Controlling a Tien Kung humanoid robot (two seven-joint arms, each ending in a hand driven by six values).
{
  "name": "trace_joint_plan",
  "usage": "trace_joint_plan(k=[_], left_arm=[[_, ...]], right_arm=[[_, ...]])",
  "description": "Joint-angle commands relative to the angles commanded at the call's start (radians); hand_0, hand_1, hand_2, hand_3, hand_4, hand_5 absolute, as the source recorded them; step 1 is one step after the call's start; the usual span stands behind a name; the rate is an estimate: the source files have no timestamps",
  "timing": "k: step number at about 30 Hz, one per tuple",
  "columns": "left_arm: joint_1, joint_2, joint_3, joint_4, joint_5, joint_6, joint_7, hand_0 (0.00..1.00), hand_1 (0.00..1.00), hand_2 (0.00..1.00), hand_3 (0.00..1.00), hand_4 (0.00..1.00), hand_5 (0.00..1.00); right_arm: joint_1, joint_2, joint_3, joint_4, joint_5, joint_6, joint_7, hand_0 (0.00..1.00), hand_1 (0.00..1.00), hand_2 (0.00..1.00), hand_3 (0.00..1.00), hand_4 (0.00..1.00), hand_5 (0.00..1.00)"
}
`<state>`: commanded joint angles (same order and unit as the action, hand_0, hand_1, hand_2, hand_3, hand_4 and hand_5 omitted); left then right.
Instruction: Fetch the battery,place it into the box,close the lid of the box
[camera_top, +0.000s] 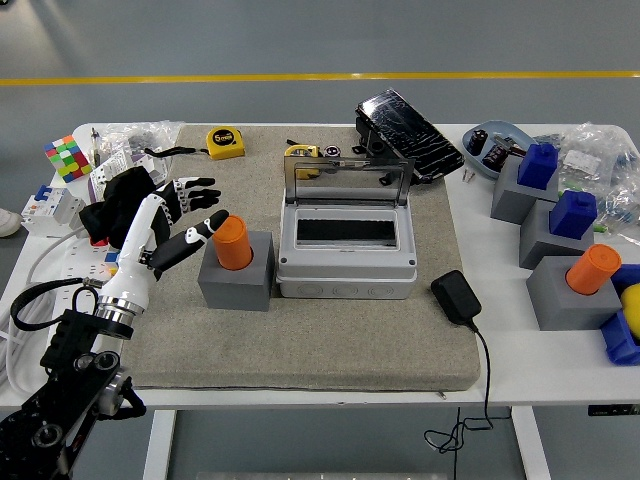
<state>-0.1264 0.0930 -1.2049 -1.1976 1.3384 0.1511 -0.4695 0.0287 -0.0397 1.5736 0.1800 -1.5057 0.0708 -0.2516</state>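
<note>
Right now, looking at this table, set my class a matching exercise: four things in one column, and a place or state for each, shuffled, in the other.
Things:
1. orange battery
2. box lid
3. tape measure
4. black adapter

Places or states:
A. raised open
B. right of the box, at the mat's edge
C. standing in a grey holder, left of the box
D. at the mat's far edge, yellow

Pairs: 1-C, 2-A, 3-D, 4-B
</note>
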Motion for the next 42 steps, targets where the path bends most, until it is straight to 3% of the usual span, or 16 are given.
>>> trace_joint_plan(k=[9, 10, 15, 16, 27, 28, 33, 34, 39, 40, 42], left_arm=[[-0.014, -0.008, 0.048, 0.024, 0.018, 0.014, -0.010, 0.698, 0.686, 0.684, 0.725, 0.998, 0.441], [-0.016, -0.011, 0.054, 0.026, 0.022, 0.017, -0.009, 0.685, 0.689, 0.695, 0.728, 0.998, 0.375], [-0.031, -0.020, 0.077, 0.042, 0.045, 0.032, 0.001, 0.685, 0.689, 0.695, 0.728, 0.998, 0.375], [-0.034, -0.021, 0.082, 0.045, 0.048, 0.034, 0.003, 0.668, 0.686, 0.700, 0.733, 0.998, 0.257], [-0.066, -0.035, 0.118, 0.068, 0.058, 0.054, 0.008, 0.652, 0.683, 0.692, 0.738, 0.998, 0.199], [-0.068, -0.036, 0.121, 0.070, 0.058, 0.056, 0.009, 0.521, 0.618, 0.627, 0.700, 0.998, 0.124], [-0.079, -0.039, 0.136, 0.079, 0.059, 0.061, 0.012, 0.521, 0.618, 0.627, 0.700, 0.998, 0.124], [-0.081, -0.040, 0.137, 0.080, 0.057, 0.062, 0.011, 0.330, 0.429, 0.444, 0.517, 0.998, 0.002], [-0.092, -0.043, 0.149, 0.086, 0.047, 0.066, 0.004, 0.330, 0.429, 0.444, 0.517, 0.998, 0.002], [-0.094, -0.043, 0.152, 0.089, 0.043, 0.069, 0.000, 0.256, 0.332, 0.375, 0.459, 0.998, 0.002], [-0.097, -0.045, 0.156, 0.094, 0.034, 0.075, -0.007, 0.256, 0.332, 0.375, 0.459, 0.998, 0.002]], right_arm=[[-0.001, -0.001, 0.003, 0.000, -0.003, 0.000, -0.001, 0.643, 0.666, 0.676, 0.612, 0.996, 0.601], [-0.001, -0.001, 0.001, 0.000, -0.001, 0.000, -0.001, 0.643, 0.667, 0.675, 0.611, 0.996, 0.601], [0.001, -0.001, -0.010, 0.000, 0.008, 0.001, 0.002, 0.643, 0.667, 0.675, 0.611, 0.996, 0.601], [0.001, -0.001, -0.010, 0.000, 0.009, 0.000, 0.001, 0.642, 0.667, 0.675, 0.611, 0.995, 0.601], [0.001, -0.002, -0.005, 0.000, 0.005, -0.001, -0.001, 0.642, 0.667, 0.675, 0.611, 0.995, 0.601], [0.002, -0.002, -0.006, 0.000, 0.005, 0.000, -0.001, 0.642, 0.667, 0.675, 0.611, 0.995, 0.600], [0.002, -0.002, -0.012, 0.000, 0.010, 0.000, 0.000, 0.642, 0.667, 0.675, 0.611, 0.995, 0.600], [0.002, -0.002, -0.012, 0.000, 0.010, 0.000, 0.000, 0.642, 0.666, 0.675, 0.611, 0.994, 0.600], [0.003, -0.002, -0.010, 0.000, 0.009, 0.000, -0.001, 0.642, 0.666, 0.675, 0.611, 0.994, 0.600], [0.003, -0.002, -0.009, 0.000, 0.007, 0.000, -0.001, 0.643, 0.667, 0.675, 0.611, 0.994, 0.601], [0.003, -0.002, -0.008, 0.000, 0.007, 0.000, -0.001, 0.643, 0.667, 0.675, 0.611, 0.994, 0.601]])
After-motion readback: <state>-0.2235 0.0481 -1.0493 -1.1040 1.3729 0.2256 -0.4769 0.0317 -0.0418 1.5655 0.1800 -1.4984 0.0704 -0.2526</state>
